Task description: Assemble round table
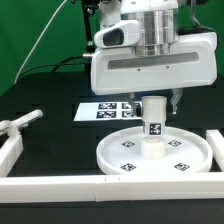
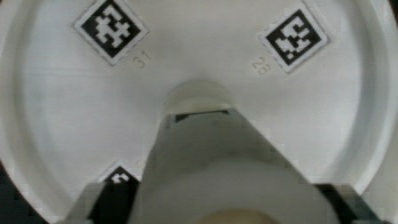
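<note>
White plastic sits right beneath me: the round disc [image 1: 112, 158] lies flat on the black table [image 1: 50, 95], and the short thick leg [image 1: 155, 124] stands upright on its middle, tag facing the exterior camera. My gripper [image 1: 158, 103] hangs straight over the leg with its top reaching up between my fingers [image 1: 178, 100]. They are still closing on it. The one on the exterior view's right stands a little clear of the leg's side, so I am not gripping it yet. The other finger is in view just left of the leg.

From my wrist, the leg [image 2: 222, 160] runs away from me as a pale tapering column onto the disc [image 2: 196, 70], where two square tags [image 2: 112, 27] lie on the floor beyond its foot and the raised rim curves round the outside.

Room is tight low down. A front border bar [image 1: 60, 187] lies just in front of the disc's near edge, a right border bar [image 1: 214, 150] lies close to its rim, and a left border bar [image 1: 8, 150] stands well apart. Behind the disc the marker board [image 1: 105, 110] lies flat. A loose white part [image 1: 22, 121] rests near the left bar; I cannot tell which part it is. Open black table spreads between that part and the disc.
</note>
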You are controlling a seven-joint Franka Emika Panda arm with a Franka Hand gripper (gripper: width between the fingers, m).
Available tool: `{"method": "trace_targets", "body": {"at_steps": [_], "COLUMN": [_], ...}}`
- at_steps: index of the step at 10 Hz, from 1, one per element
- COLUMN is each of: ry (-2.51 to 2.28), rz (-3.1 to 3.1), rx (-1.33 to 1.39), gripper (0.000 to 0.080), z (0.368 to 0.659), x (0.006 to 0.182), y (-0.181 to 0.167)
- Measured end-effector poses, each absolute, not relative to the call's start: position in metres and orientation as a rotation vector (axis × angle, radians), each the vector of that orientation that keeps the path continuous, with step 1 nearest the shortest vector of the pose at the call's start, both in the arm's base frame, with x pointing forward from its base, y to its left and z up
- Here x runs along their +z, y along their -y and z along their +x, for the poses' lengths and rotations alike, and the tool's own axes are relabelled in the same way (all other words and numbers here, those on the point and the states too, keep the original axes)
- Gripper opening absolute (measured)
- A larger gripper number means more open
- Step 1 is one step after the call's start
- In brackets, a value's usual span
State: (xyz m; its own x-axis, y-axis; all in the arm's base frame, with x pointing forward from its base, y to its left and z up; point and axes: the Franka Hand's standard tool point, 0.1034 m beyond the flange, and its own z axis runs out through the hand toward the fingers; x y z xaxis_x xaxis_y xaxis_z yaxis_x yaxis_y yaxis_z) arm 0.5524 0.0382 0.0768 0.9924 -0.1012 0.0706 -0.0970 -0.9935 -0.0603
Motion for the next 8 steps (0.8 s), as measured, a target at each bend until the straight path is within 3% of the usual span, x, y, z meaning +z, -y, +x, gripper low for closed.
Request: {"method": "trace_targets", "body": {"at_steps": [4, 8], "ry": [-0.692, -1.667], "rz": [-2.985, -2.484], "rx": [-0.090, -0.024], "gripper": [0.0405, 0.0407], "z": [0.5607, 0.5608], "x": [0.0768, 0.0751], "y": [-0.0404, -0.0400]}}
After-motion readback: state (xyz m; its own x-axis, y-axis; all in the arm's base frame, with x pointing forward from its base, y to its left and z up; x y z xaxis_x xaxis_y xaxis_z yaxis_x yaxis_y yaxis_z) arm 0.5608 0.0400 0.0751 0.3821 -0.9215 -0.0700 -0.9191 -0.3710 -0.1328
